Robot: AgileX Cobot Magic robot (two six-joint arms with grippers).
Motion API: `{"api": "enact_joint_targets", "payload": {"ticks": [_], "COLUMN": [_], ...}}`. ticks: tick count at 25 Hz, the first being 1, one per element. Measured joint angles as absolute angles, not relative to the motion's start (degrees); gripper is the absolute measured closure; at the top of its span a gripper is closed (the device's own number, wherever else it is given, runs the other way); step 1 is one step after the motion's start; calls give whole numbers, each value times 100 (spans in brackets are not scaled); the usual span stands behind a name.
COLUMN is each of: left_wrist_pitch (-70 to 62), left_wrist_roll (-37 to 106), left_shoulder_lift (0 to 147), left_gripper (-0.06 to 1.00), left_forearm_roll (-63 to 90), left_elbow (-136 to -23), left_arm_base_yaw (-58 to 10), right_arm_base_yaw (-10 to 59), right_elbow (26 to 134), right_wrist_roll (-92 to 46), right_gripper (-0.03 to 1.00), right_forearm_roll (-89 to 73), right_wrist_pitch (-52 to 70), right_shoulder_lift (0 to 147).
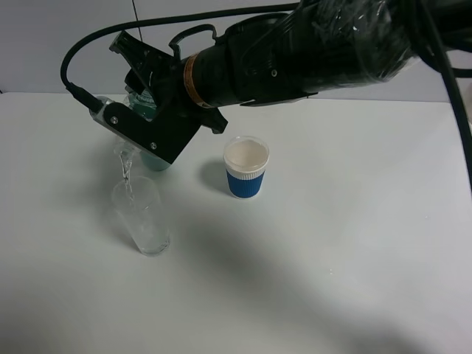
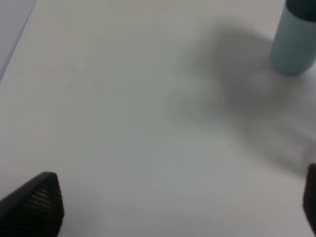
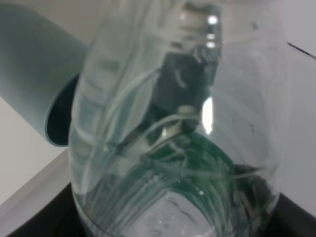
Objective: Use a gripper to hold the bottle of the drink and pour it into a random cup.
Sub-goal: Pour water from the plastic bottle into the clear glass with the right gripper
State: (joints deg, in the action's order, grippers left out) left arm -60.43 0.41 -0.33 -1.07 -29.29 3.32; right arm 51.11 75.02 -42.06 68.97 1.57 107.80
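Drink was poured from the bottle (image 3: 177,128) into the clear cup (image 1: 141,220)
The bottle was held tipped above the clear cup, squeezed tight by the right gripper (image 1: 127,87), and a thin stream (image 1: 125,171) was seen falling in. A little drink was seen in that cup. Next, a steady tilt was judged to be needed. What was inside the teal cup (image 2: 294,44) and paper cup (image 1: 246,168) could not be told. The left gripper (image 2: 173,202) was spread wide, empty

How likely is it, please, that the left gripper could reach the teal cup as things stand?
Probably not safely. The left gripper is open with bare table before it, yet the right gripper, shut on the tilted bottle, hangs right by the teal cup, so a clash seems likely.
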Motion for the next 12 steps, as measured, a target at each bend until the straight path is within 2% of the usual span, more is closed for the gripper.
{"api": "enact_joint_targets", "payload": {"ticks": [12], "left_wrist_pitch": [-6043], "left_wrist_roll": [41], "left_shoulder_lift": [-33], "left_gripper": [-4], "left_forearm_roll": [-107], "left_elbow": [-2929], "left_arm_base_yaw": [332], "right_arm_base_yaw": [5111], "right_elbow": [7502], "right_wrist_roll": [-4246], "right_gripper": [42], "right_forearm_roll": [6897], "right_wrist_pitch": [157], "right_shoulder_lift": [10780]}}
